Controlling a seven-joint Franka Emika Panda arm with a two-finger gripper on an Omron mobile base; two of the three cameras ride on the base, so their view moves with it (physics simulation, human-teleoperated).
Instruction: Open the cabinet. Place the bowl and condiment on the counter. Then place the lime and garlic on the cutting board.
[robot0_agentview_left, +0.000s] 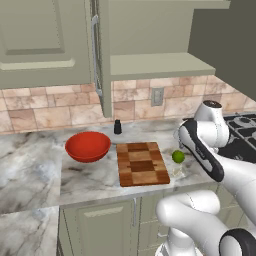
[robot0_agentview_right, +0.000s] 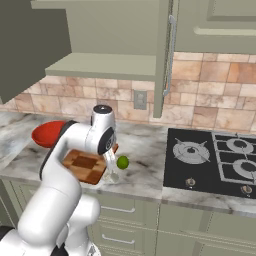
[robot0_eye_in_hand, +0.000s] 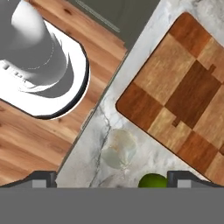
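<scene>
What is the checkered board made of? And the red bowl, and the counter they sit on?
The cutting board looks like wood: light and dark brown blocks with grain, matte. The bowl looks like glazed ceramic or maybe plastic; it is smooth, glossy red, so I cannot tell which. The counter looks like polished marble: grey-white with brownish veins.

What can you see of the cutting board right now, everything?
The cutting board is a rectangular wooden slab with rounded corners, patterned in chequered light and dark brown blocks, looking like matte finished wood. It lies flat on the marble counter, near the front edge, with nothing on it. The red bowl sits just beside its left side, the lime and the pale garlic on the counter off its right side, neither touching it. In the hand view a corner sits above the open gripper.
</scene>
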